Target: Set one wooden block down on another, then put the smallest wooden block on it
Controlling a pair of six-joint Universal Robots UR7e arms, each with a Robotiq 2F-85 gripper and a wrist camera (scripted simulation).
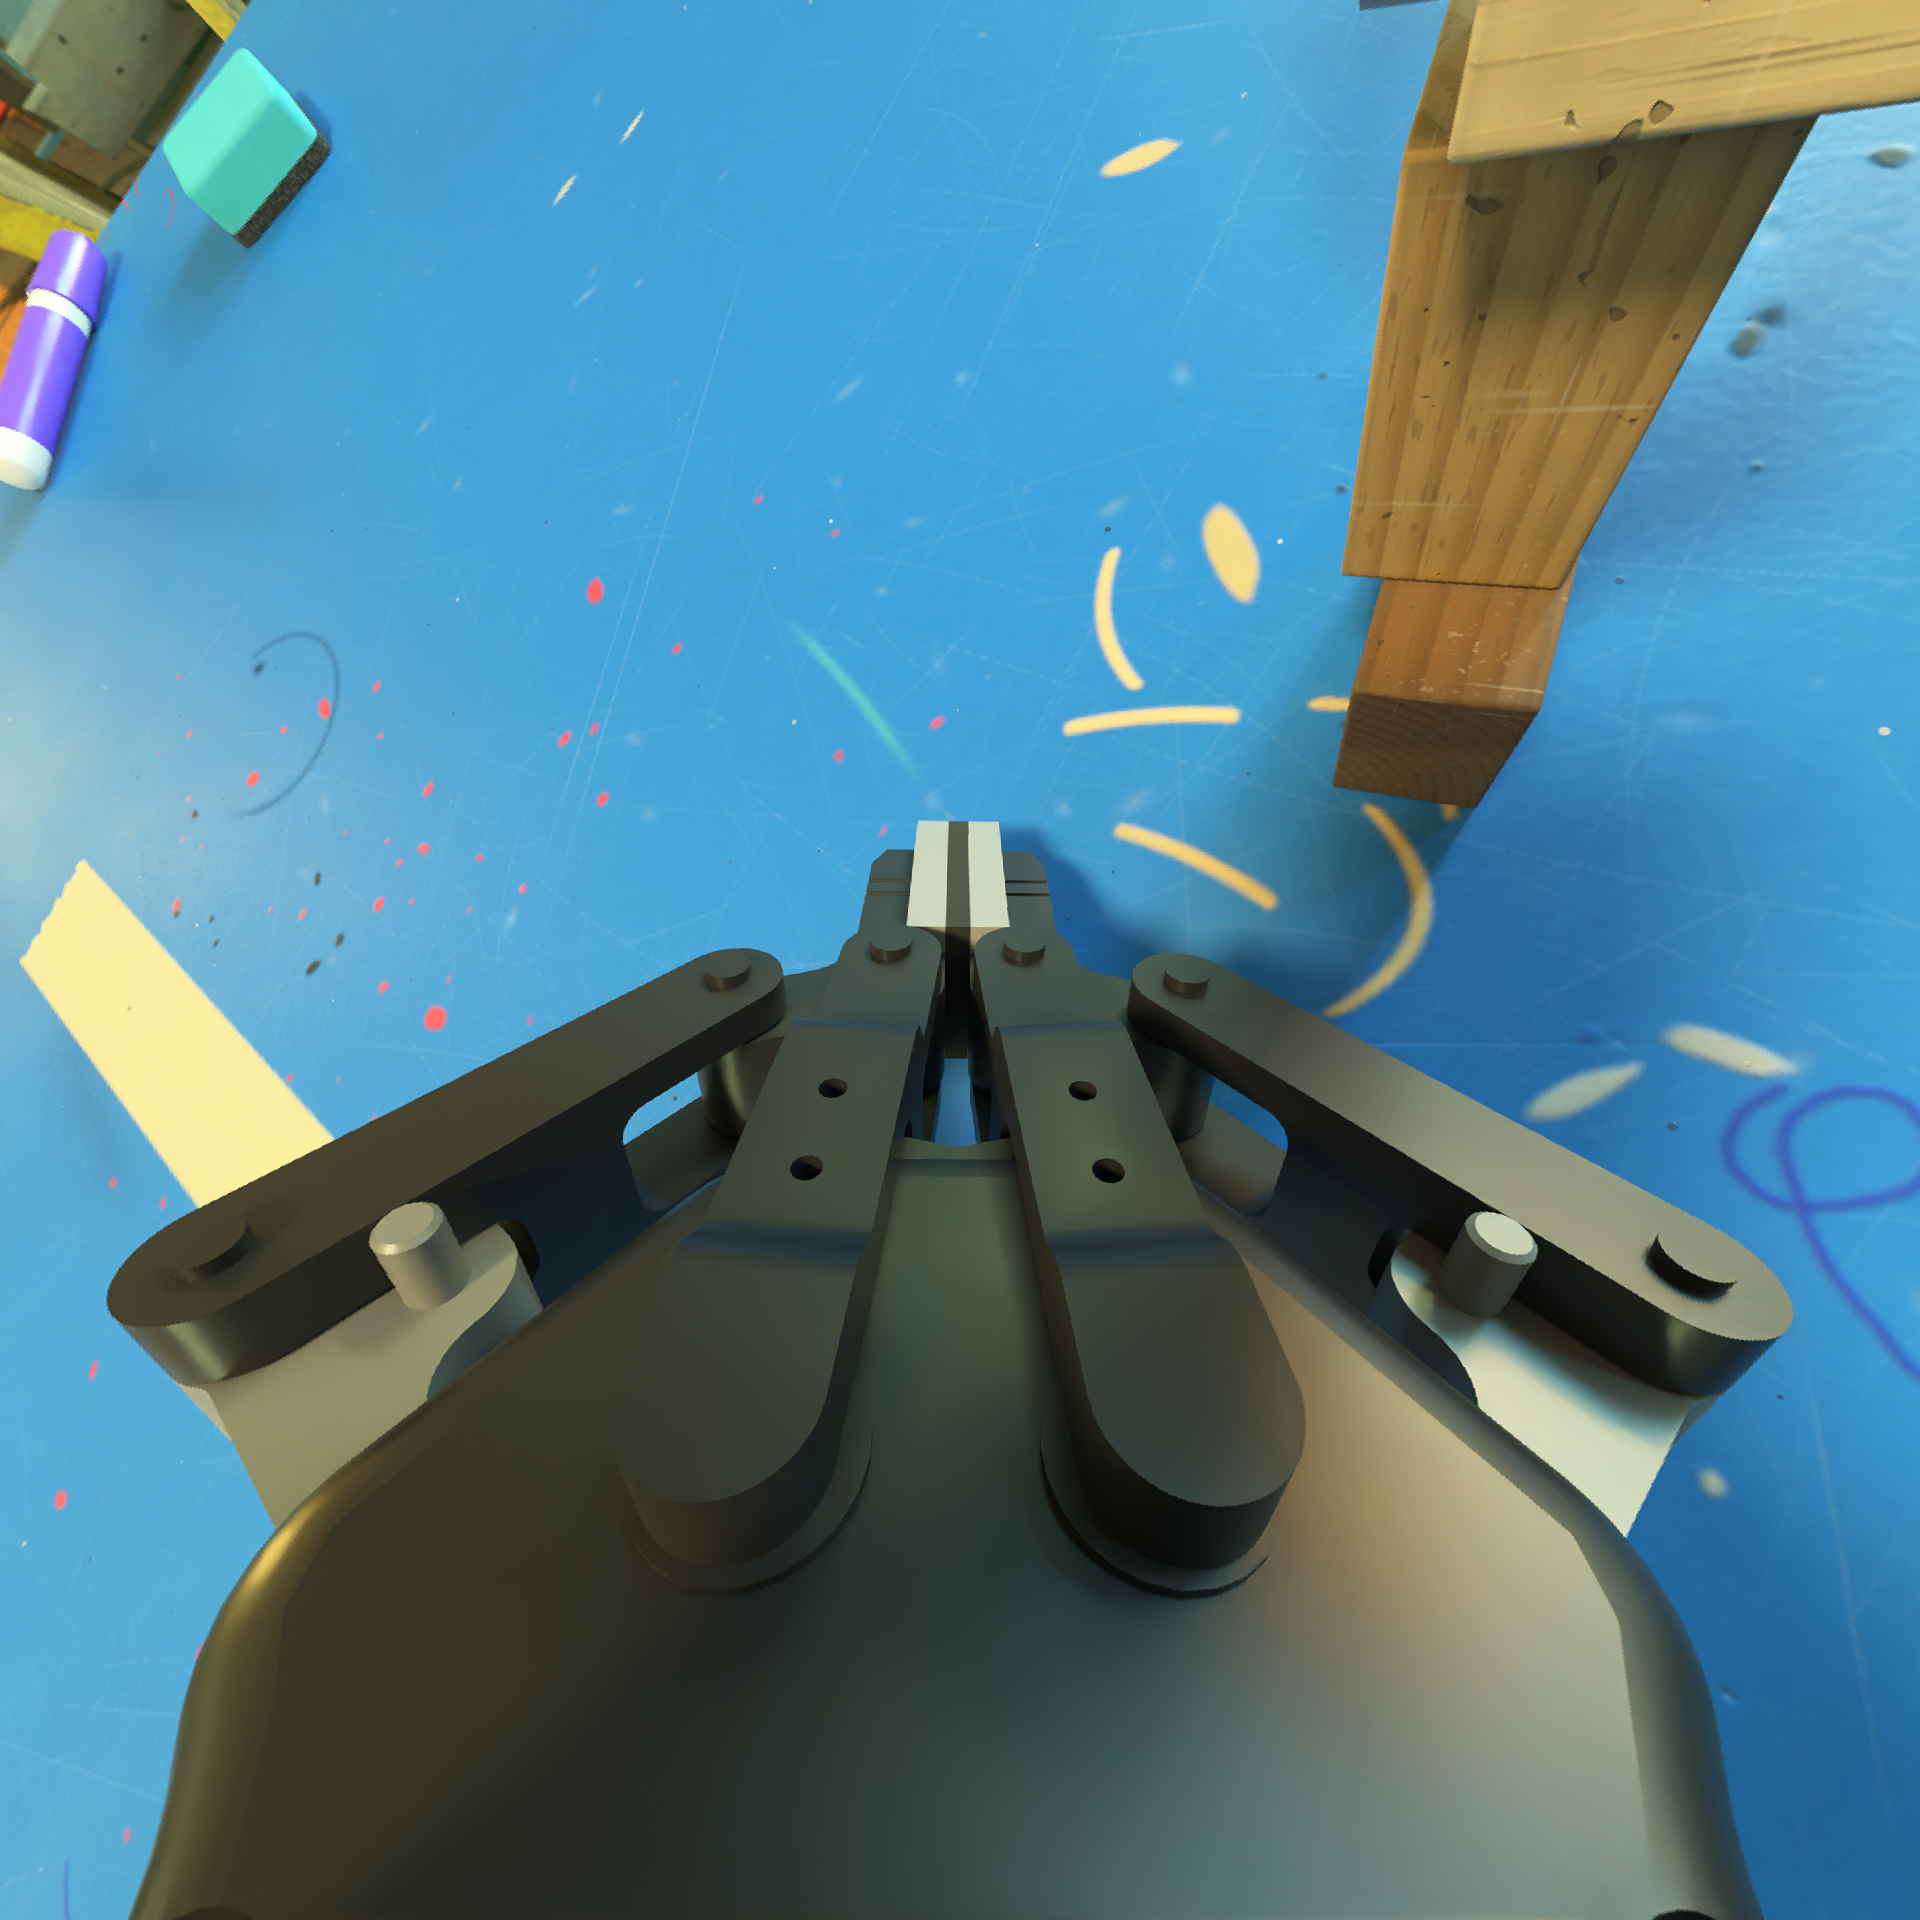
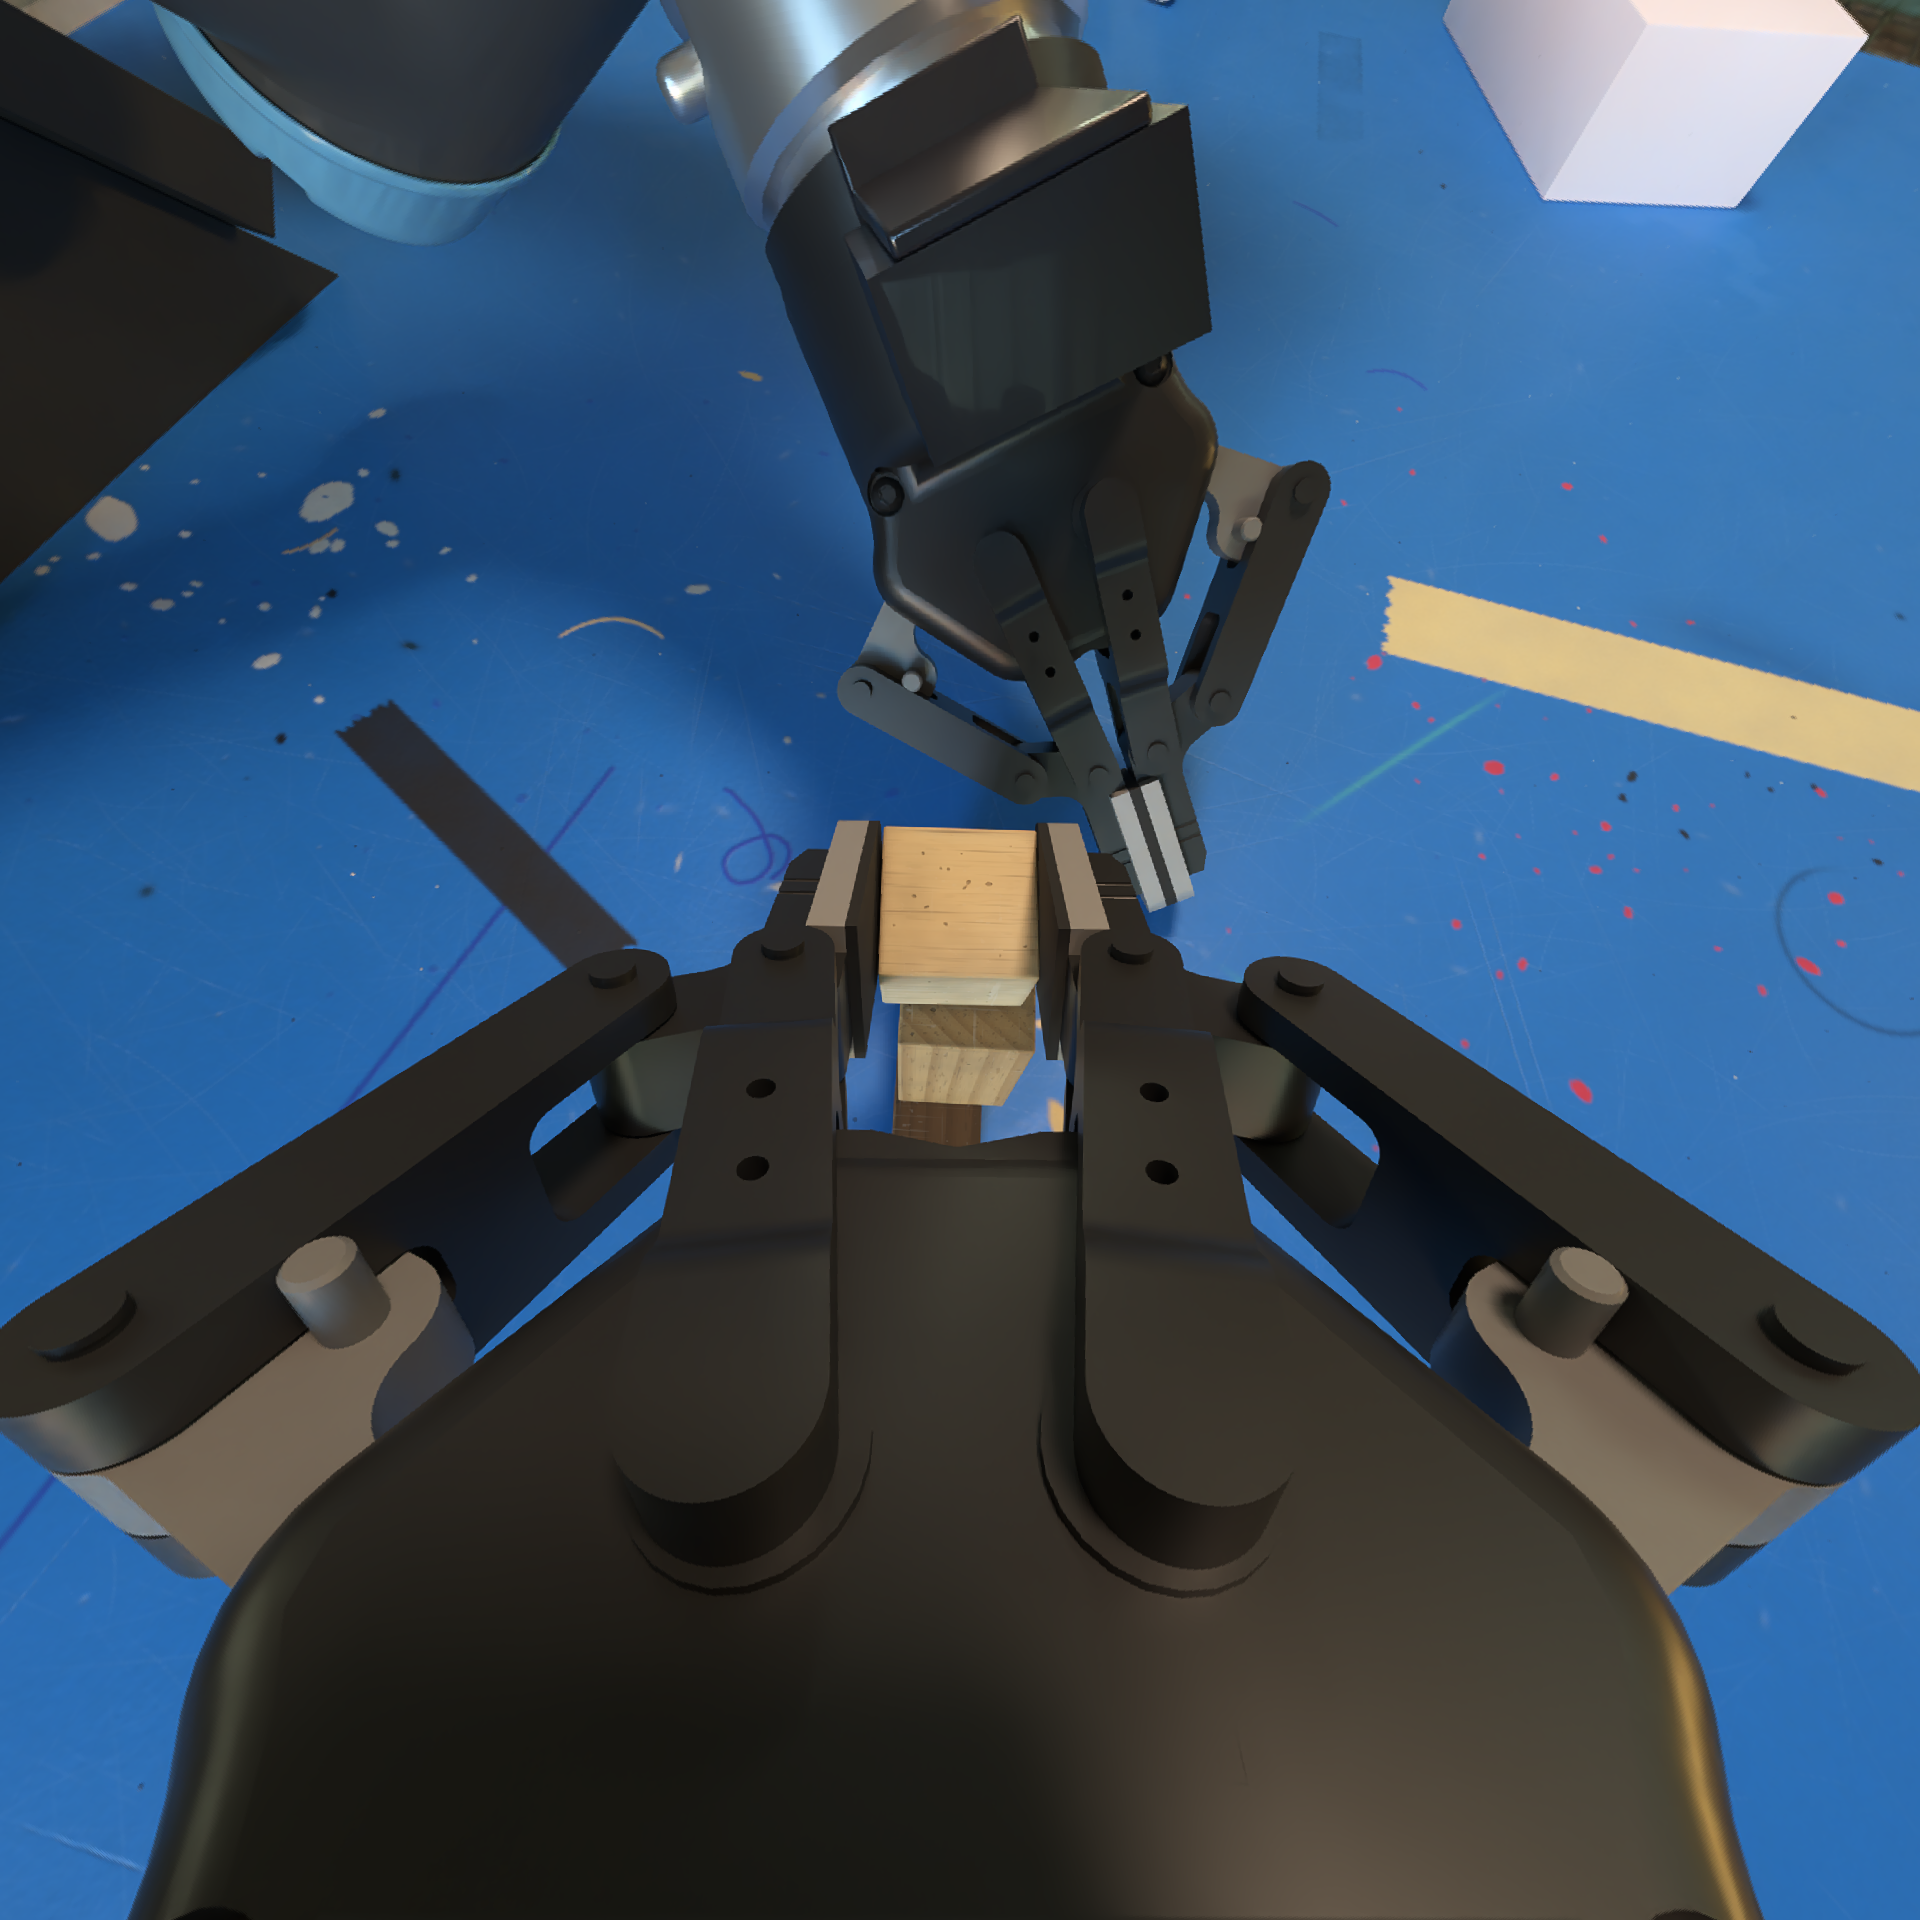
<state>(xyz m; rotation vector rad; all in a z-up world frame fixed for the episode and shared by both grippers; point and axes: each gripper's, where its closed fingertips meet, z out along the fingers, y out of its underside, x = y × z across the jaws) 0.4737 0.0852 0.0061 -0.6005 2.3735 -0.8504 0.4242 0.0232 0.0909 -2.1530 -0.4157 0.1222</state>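
Observation:
Three wooden blocks stand stacked on the blue table. In the right wrist view my right gripper (image 2: 958, 904) is shut on the top light wooden block (image 2: 958, 914), its pads against both sides. The block rests on a middle block (image 2: 961, 1060), with a darker bottom block (image 2: 935, 1122) below. In the left wrist view the stack stands at the upper right: top block (image 1: 1662, 73), middle block (image 1: 1527, 364), dark bottom block (image 1: 1444, 707). My left gripper (image 1: 956, 873) is shut and empty, low over the table left of the stack. It also shows in the right wrist view (image 2: 1153, 847).
A teal block (image 1: 244, 140) and a purple tube (image 1: 52, 353) lie at the far left. A cream tape strip (image 1: 156, 1039) (image 2: 1642, 675) and a black tape strip (image 2: 478, 831) lie flat on the table. A white cube (image 2: 1642, 94) stands beyond, a dark panel (image 2: 104, 312) at left.

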